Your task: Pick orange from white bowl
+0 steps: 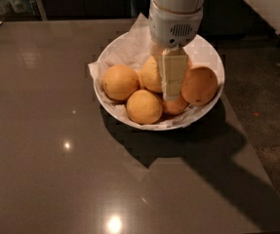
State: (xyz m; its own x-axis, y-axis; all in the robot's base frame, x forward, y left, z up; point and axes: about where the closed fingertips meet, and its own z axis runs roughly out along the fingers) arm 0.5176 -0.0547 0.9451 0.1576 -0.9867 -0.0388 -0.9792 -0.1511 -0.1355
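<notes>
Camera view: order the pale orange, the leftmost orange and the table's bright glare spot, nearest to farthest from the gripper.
The gripper hangs over the white bowl.
1. pale orange, right beside it
2. leftmost orange, bowl's left side
3. glare spot, front of the table

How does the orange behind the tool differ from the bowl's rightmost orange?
The orange is paler, yellowish; the right orange is deeper orange. The orange sits mid-bowl, half hidden behind the tool; the right orange is mostly visible at the white bowl rim. Both are round.
</notes>
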